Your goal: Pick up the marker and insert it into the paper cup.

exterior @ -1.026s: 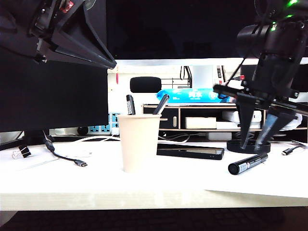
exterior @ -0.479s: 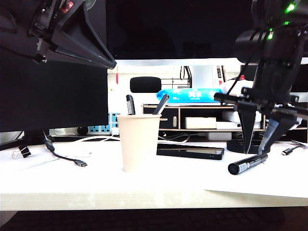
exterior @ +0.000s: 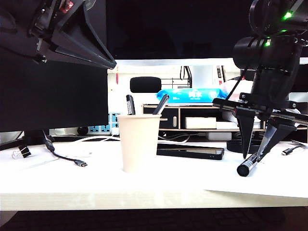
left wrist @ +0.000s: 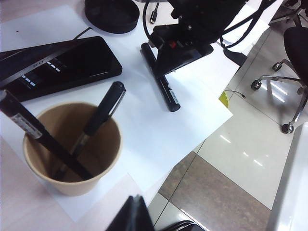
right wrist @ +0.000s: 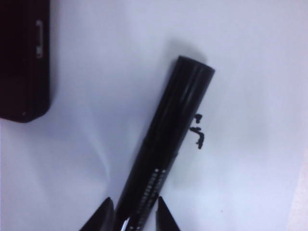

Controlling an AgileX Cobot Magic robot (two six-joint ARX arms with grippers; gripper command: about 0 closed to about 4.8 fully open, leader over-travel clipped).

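1. Right gripper (exterior: pixel 254 158) hanging fingers-down over marker (exterior: pixel 246 167) near tabletop's right front; jaws slightly open, straddling barrel w/ a finger each side, nothing clamped yet.
2. Marker (right wrist: pixel 161 147) lying flat on white paper (left wrist: pixel 192 103), long axis running crosswise between the fingertips.
3. Paper cup (exterior: pixel 138 142) standing mid-table, well apart, already holding two pens (left wrist: pixel 98 115).
4. Phone (exterior: pixel 190 152) lying between cup & marker, toward the rear.
5. Left gripper (left wrist: pixel 132 216) hovering above cup, far from marker; closed, empty.

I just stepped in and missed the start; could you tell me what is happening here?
The right hand is down over the black marker on the white paper, open, a finger on each side, not yet gripping. The left hand hangs above the paper cup, which already holds two pens.
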